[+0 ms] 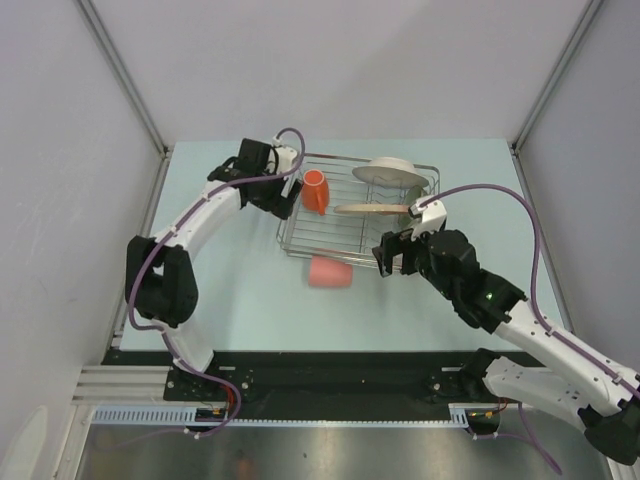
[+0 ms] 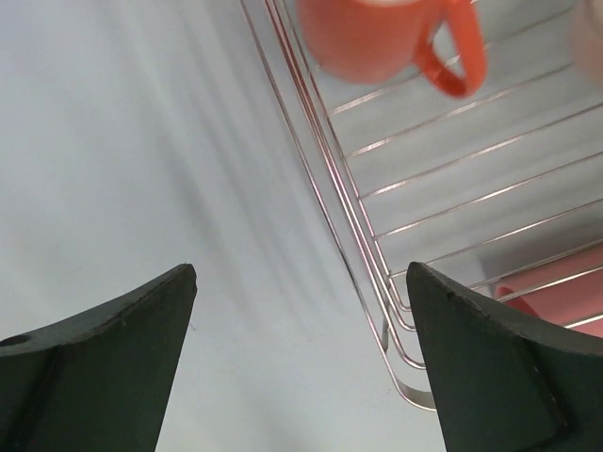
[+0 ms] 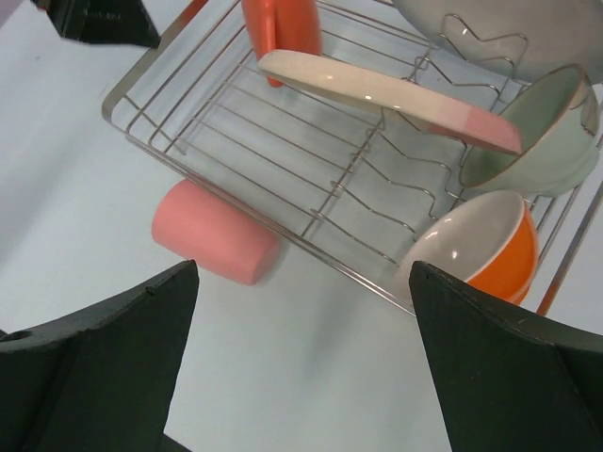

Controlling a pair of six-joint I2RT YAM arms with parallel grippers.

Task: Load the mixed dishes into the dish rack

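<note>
Just outside the near edge of the rectangular silver wire dish rack point(image 1: 330, 232), a pink cylindrical tumbler point(image 1: 330, 272) lies on its side on the pale counter point(image 1: 230, 300). An orange handled mug point(image 1: 314, 190) sits inside the rack's left end. Both the left end effector point(image 2: 301, 282) and the right end effector point(image 3: 303, 268) gape wide — holding nothing.

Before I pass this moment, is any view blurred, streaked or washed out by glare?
Left wrist: orange mug soft at the top edge, faint grey streaks across the table. Right wrist: dish rack and pink tumbler crisp, light even. Top external: evenly lit, no glare.
</note>
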